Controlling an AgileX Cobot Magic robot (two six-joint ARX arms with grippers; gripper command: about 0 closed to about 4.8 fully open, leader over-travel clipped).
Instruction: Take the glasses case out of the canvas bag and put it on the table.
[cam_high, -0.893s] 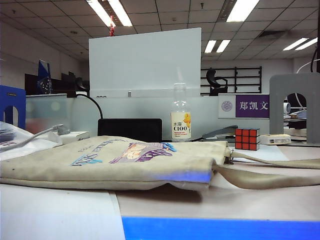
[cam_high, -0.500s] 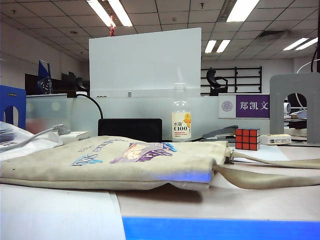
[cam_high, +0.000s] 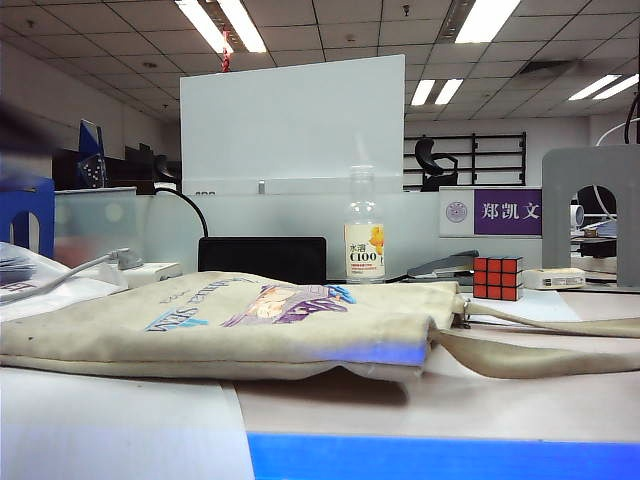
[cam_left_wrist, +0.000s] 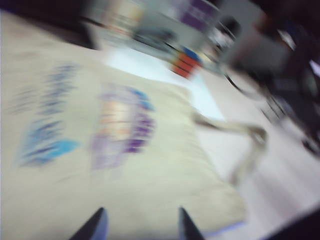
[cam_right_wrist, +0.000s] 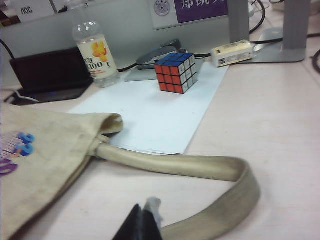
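The canvas bag (cam_high: 230, 325) lies flat on the tabletop (cam_high: 520, 405), closed as far as I can see, its straps (cam_right_wrist: 200, 167) trailing off to the right in front of the red cube (cam_high: 496, 277). The glasses case is nowhere in sight. I take it to be inside the bag, so nothing of the job is done yet: the bag has to be opened, the case found, lifted out and set down.

The left hand (cam_left_wrist: 137, 225) hangs over the printed face of the bag, its two fingers standing apart with nothing between them; the picture from that wrist is smeared. The right hand (cam_right_wrist: 142, 222) hovers above the strap, well off to the side, fingers pressed together and empty.

Compared with a moment ago, the bag, cube and bottle have not shifted. What is new is a dark blur at the upper left edge of the room view, which I judge to be the left arm coming in.
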